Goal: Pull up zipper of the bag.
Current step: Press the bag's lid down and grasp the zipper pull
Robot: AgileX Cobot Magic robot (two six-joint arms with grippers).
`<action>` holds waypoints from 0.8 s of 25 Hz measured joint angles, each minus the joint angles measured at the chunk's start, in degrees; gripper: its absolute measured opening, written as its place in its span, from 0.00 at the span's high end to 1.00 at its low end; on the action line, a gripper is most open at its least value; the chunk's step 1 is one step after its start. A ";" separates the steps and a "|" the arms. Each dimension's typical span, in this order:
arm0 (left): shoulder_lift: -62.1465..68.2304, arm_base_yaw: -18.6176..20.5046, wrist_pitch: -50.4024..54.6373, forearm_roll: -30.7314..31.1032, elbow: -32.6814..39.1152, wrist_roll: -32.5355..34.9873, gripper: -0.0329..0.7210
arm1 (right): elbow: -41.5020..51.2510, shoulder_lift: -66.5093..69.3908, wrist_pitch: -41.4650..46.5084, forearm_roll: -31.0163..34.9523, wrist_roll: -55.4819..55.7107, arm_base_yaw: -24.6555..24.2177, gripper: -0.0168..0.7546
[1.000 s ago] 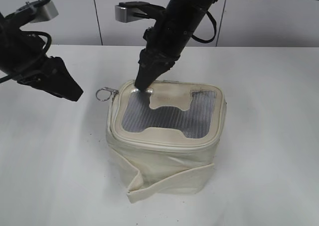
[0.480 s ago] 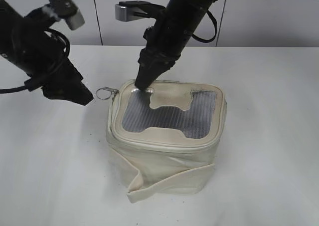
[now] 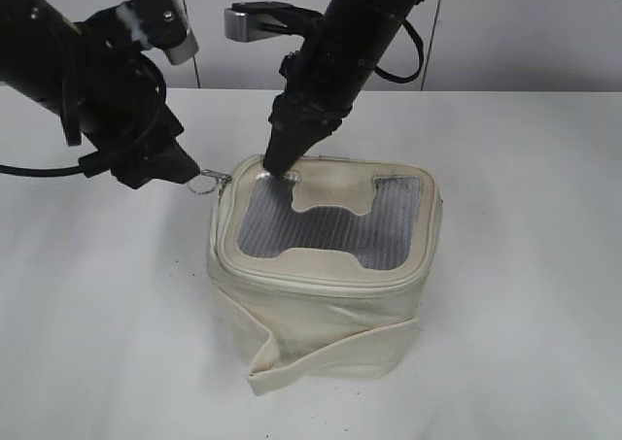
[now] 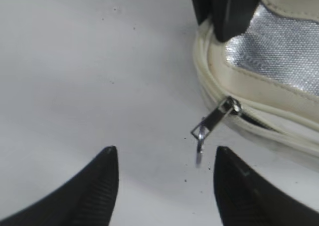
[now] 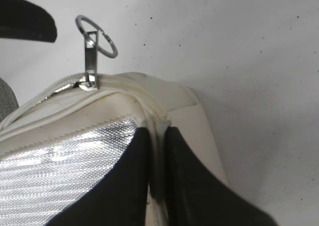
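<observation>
Centrally one bag (image 3: 326, 275), one ring-tabbed zipper (image 4: 212, 123) pull; two tools

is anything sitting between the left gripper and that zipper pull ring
Nothing visible does. In the left wrist view the left gripper is open, and the zipper pull with its ring hangs off the corner of the bag just ahead of the gap, over bare table. The right gripper pinches the bag's rim at the edge of the lid, clear of that path.

Both black arms (image 3: 87, 81) trail black cables and carry silver-grey wrist cameras (image 3: 255, 20).
</observation>
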 joint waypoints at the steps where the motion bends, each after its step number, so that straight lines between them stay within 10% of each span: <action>1: 0.00 -0.13 -0.35 0.64 0.00 0.05 0.37 | 0.00 0.00 0.00 0.00 0.00 0.00 0.90; 20: 2.91 -0.35 4.02 2.21 -0.07 0.85 0.37 | 0.00 0.00 0.00 -0.06 0.00 0.00 0.90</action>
